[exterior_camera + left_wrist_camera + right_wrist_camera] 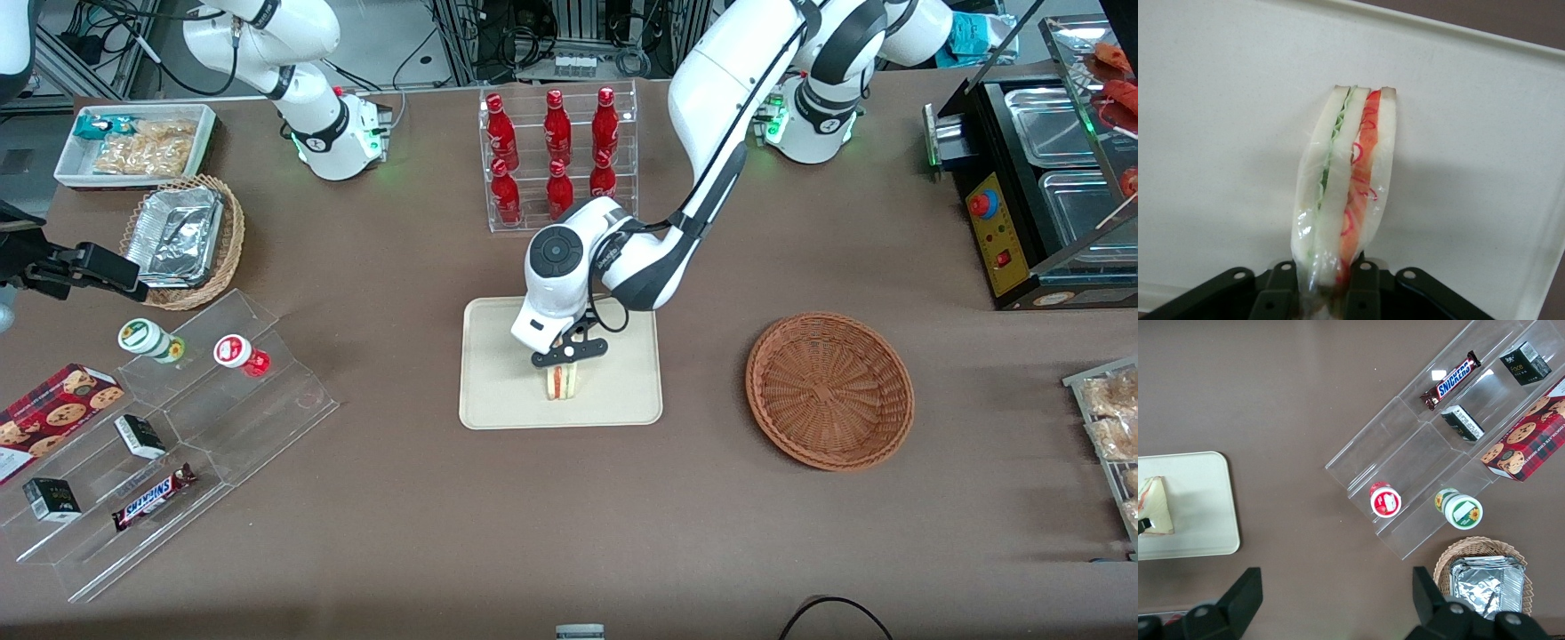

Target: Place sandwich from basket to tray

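Note:
The sandwich [561, 380] is a plastic-wrapped wedge of white bread with green and red filling. It stands upright over the middle of the cream tray [498, 409], at or just above its surface. My left gripper [569, 354] comes down from above and is shut on the sandwich's upper end. In the left wrist view the sandwich [1345, 180] runs out from between the two black fingers [1365, 287], with the tray [1218, 133] beneath it. The right wrist view shows the sandwich [1157, 507] on the tray [1205, 520]. The reddish-brown basket [829, 388] holds nothing and lies toward the working arm's end.
A clear rack of red bottles [556, 156] stands farther from the front camera than the tray. Toward the parked arm's end are a stepped acrylic shelf with snacks [178, 427], a tan wicker basket of foil containers [182, 240] and a white snack tray [133, 142]. A black appliance [1040, 178] stands at the working arm's end.

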Motion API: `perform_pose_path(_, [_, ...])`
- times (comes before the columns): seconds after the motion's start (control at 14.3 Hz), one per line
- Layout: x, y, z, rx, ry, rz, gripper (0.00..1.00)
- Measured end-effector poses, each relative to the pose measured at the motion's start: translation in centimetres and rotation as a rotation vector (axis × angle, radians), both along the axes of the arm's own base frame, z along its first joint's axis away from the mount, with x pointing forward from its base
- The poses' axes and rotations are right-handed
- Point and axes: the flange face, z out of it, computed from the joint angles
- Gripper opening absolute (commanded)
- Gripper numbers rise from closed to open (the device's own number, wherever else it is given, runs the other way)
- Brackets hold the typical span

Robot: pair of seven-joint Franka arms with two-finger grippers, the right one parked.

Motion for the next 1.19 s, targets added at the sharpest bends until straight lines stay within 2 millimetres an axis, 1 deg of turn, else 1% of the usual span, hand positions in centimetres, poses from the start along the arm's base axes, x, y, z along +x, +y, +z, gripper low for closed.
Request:
perform_pose_path(0.14, [0.3,-0.2,0.7,-0.011,-0.010,0.001,1.00])
perform_pose_path(0.28, [0.4,-0.6,2.3,-0.027,-0.027,-0.001,1.00])
perform_pose_path(0.35, [0.6,-0.5,3.5,-0.024,-0.028,0.001,1.00])
perform_pose_path(0.49, [1.2,1.0,6.8,0.015,-0.015,0.013,1.00])
perform_pose_path(0.63, [2.5,3.8,10.9,0.064,-0.006,0.038,1.00])
perform_pose_path(0.7, [3.0,5.6,12.7,0.098,0.012,0.054,1.00])
perform_pose_path(0.77, [3.6,7.5,14.0,0.129,0.027,0.079,1.00])
perform_pose_path(0.84, [4.5,9.5,14.8,0.148,0.033,0.108,1.00])
perform_pose_path(0.91, [5.6,11.5,15.1,0.158,0.037,0.137,1.00])
perform_pose_path(1.05, [8.0,16.2,14.9,0.166,0.055,0.156,1.00])
perform_pose_path(1.19, [9.7,21.6,14.8,0.167,0.084,0.127,1.00])
